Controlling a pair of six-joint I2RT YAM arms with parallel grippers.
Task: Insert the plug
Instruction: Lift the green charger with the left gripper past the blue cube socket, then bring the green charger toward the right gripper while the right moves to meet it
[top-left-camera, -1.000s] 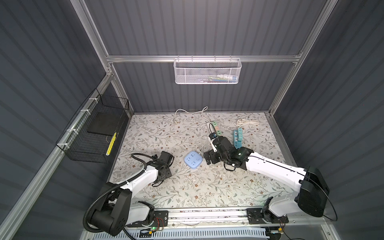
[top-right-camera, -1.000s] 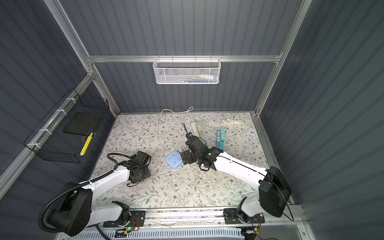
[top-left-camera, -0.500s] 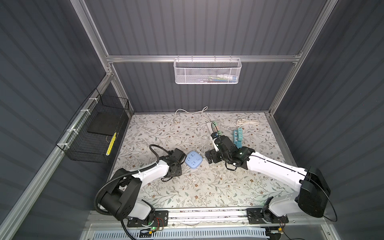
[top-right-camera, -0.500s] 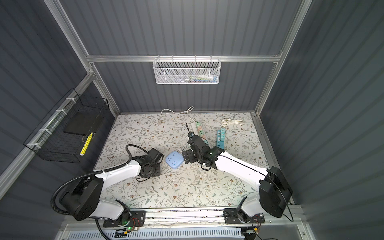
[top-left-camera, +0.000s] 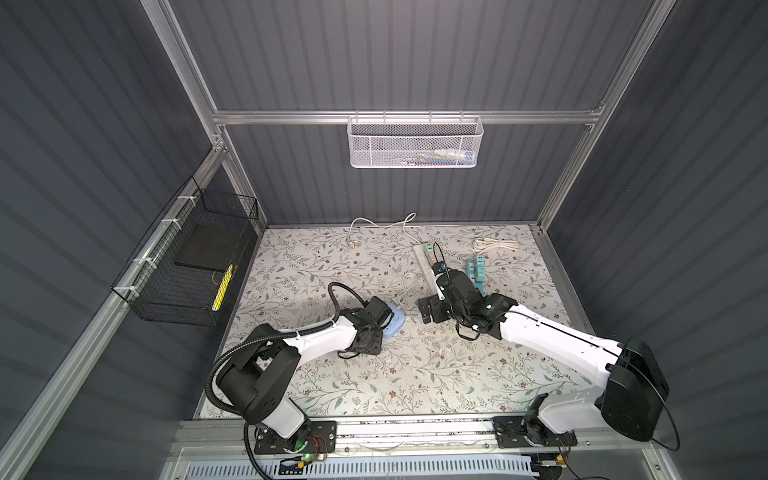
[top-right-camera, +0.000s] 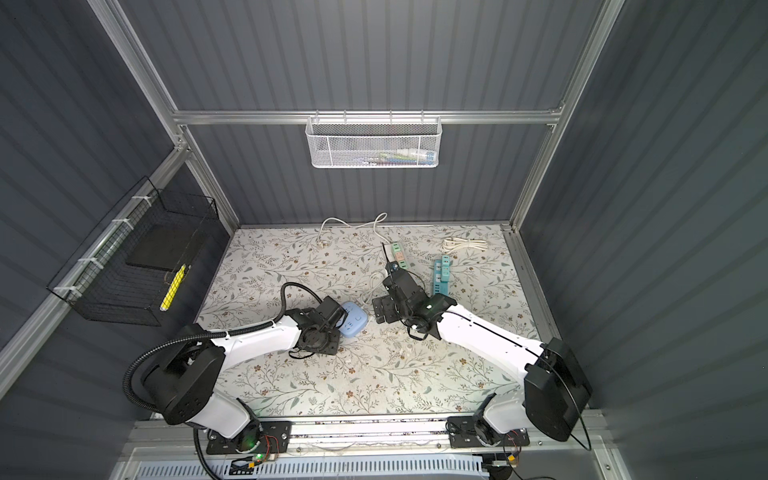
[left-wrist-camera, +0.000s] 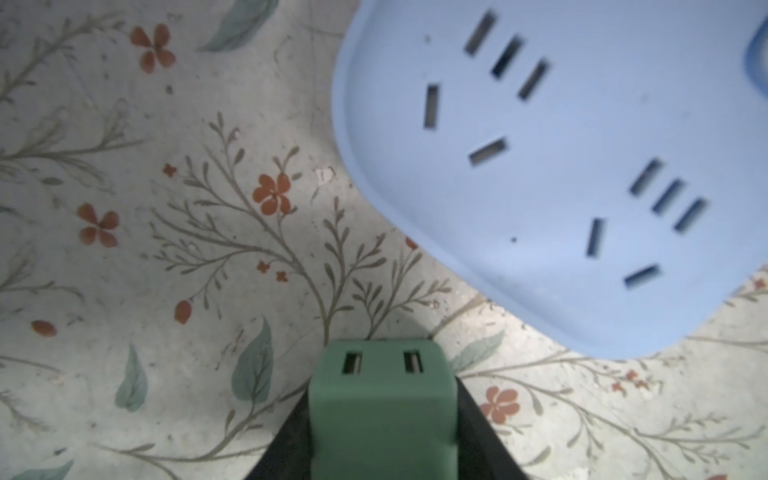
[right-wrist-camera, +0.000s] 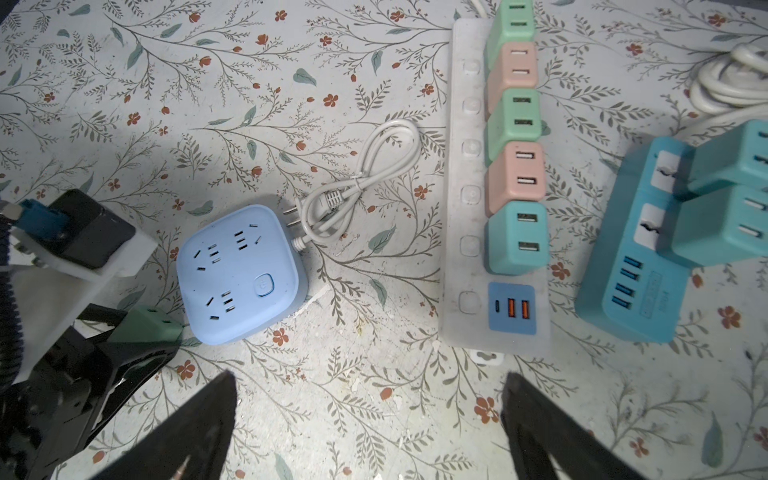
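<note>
The only mark that reads is the power symbol on the socket's (right-wrist-camera: 239, 274) round button (right-wrist-camera: 264, 284). The teal strip (right-wrist-camera: 631, 286) bears raised lettering beside its four blue USB ports, too blurred to read.

The left gripper (left-wrist-camera: 382, 390) is clamped on the green plug (left-wrist-camera: 380, 411), whose two USB ports face the wrist camera. The plug sits low over the floral mat (right-wrist-camera: 332, 395), just beside the socket's corner and not over its slots. All three slot groups on the blue socket lie uncovered.

The socket's tied white cord (right-wrist-camera: 365, 178) lies against its far side. Beyond it is the white strip (right-wrist-camera: 469, 187), with five chargers in a row, green, pink, green, pink and teal, and a blue USB panel at its end. Two teal chargers stand in the teal strip.

The right gripper (right-wrist-camera: 370, 415) hangs over bare mat between socket and white strip, jaws wide apart, holding nothing.
</note>
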